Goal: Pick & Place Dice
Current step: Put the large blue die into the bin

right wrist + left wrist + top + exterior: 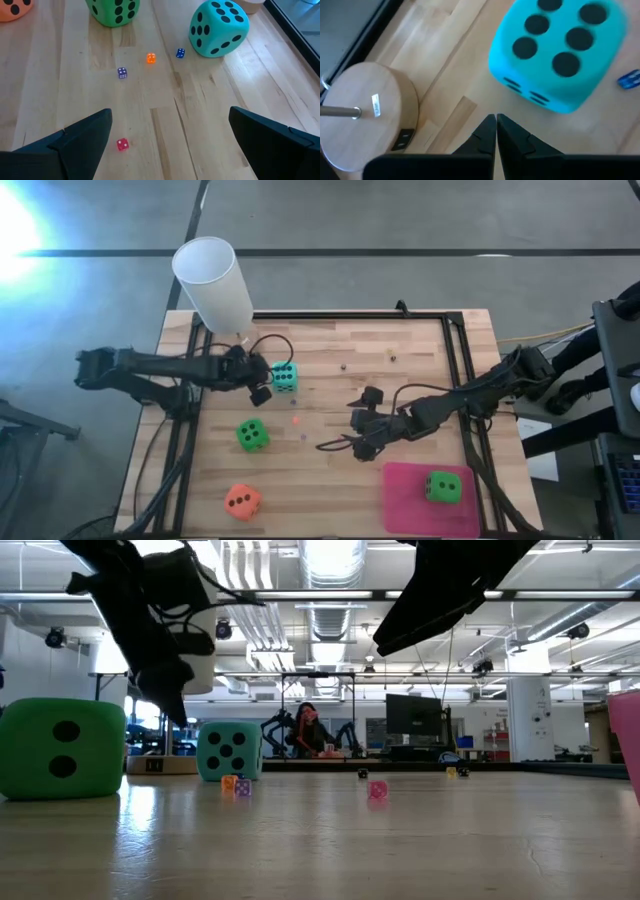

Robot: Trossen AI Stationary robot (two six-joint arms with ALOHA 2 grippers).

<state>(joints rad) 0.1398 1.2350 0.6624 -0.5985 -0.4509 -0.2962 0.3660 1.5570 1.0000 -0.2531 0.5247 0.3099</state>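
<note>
4 dice sit on the wooden table (pixel 400 360): the teal die (pixel 284 377) near the back left, 1 green die (pixel 252 434) in front of it, the orange die (pixel 242 501) at the front left, and another green die (pixel 442 487) resting on the pink mat (pixel 405 500) at the front right. Just beside the teal die, the left gripper (pixel 258 385) hovers with its fingers pressed together, holding nothing. Over the table's middle, the right gripper (pixel 352 425) has its jaws spread wide and empty. Tiny coloured dice, including a small red die (pixel 122 144), lie scattered between them. Behind the left arm stands a tall white cylinder (pixel 214 283).
</note>
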